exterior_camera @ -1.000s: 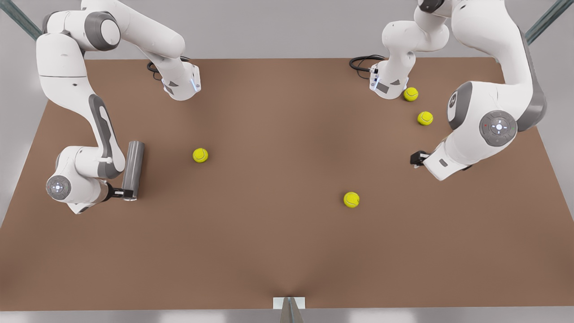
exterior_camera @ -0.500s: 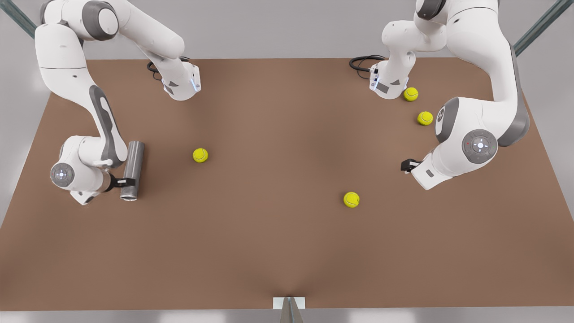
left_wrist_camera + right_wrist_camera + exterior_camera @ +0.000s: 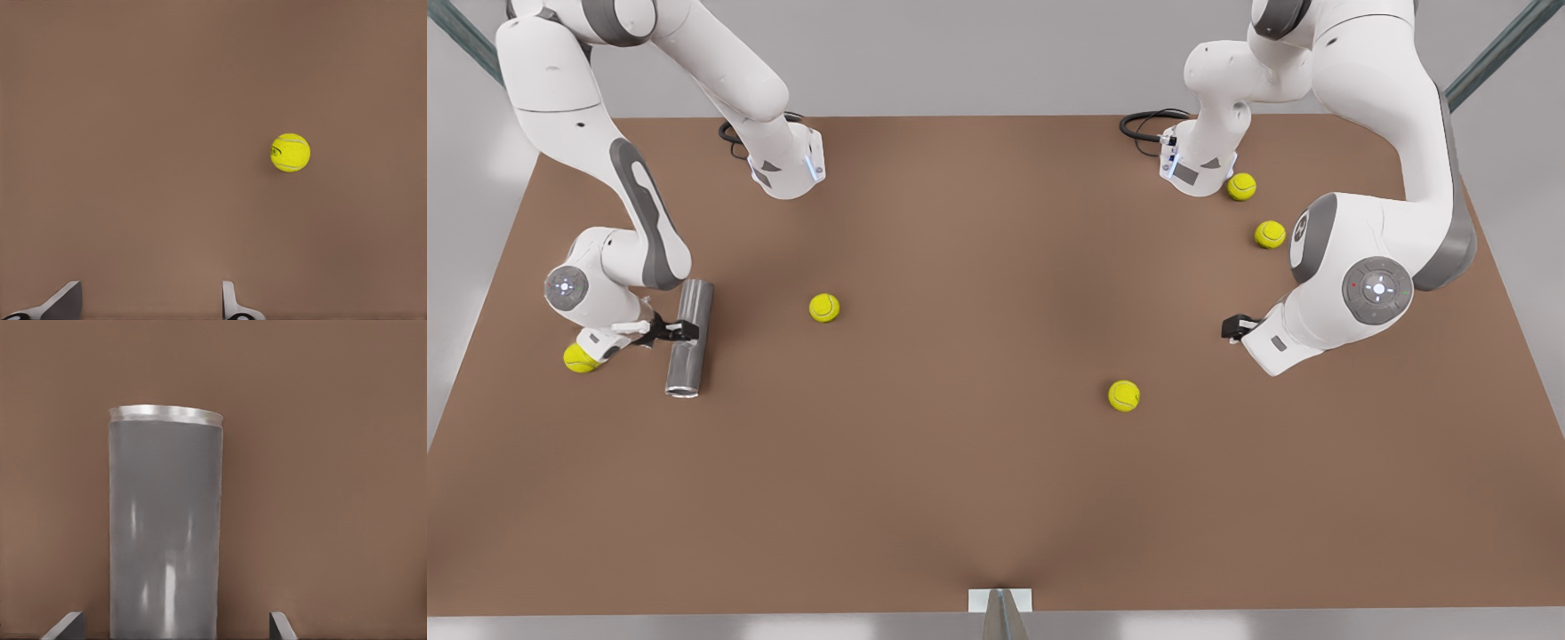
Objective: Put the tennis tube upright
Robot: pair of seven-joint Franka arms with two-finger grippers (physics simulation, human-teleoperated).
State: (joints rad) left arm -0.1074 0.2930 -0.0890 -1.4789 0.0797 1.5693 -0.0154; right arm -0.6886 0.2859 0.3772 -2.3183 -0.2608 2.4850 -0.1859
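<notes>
The tennis tube (image 3: pixel 689 338) is a grey metallic cylinder lying flat on the brown table (image 3: pixel 978 480) at the front view's left. Its rimmed open end points toward the near edge. The right gripper (image 3: pixel 672 331) is at the tube's mid-length, on its side. In the right wrist view the tube (image 3: pixel 165 527) runs away from the right gripper (image 3: pixel 173 628), whose open fingers stand on either side of it with gaps. The left gripper (image 3: pixel 1234 327) waits open at the front view's right. In its wrist view the left gripper (image 3: pixel 148 305) hovers over the table.
Several yellow-green tennis balls lie about: one (image 3: pixel 580 357) beside the right arm's wrist, one (image 3: pixel 824 308) to the right of the tube, one (image 3: pixel 1124 395) mid-table, two (image 3: pixel 1241 187) (image 3: pixel 1270 234) at the back right. A ball (image 3: pixel 290 152) lies ahead of the left gripper.
The right gripper slid along the tube from its near end to its middle, uncovering a ball beside the wrist. The left arm shifted slightly toward the front view's left, then stopped.
</notes>
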